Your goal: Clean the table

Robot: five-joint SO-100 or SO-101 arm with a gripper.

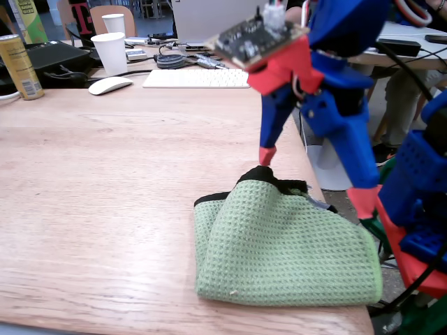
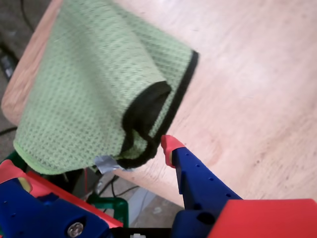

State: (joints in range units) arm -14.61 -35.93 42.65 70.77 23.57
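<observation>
A folded green waffle-weave cloth [image 1: 286,244] lies at the table's [image 1: 105,209] edge. The claw [image 2: 148,153] hangs at its 12 o'clock in the fixed view, one red fingertip [image 1: 267,155] beside the black trim. The claw is apart.

From where I stood, the blue-and-red two-finger tool [image 1: 267,162] showed both red-tipped fingers [image 2: 171,148] in the wrist view; they were spread wide apart, so its jaws were open. The light-brown wooden counter [image 1: 105,202] ran off the picture's edges. The folded green waffle-weave cloth with black trim [image 2: 94,84] was cut off at the top in the wrist view. The yellow drink can [image 1: 17,66] had unreadable print.
</observation>
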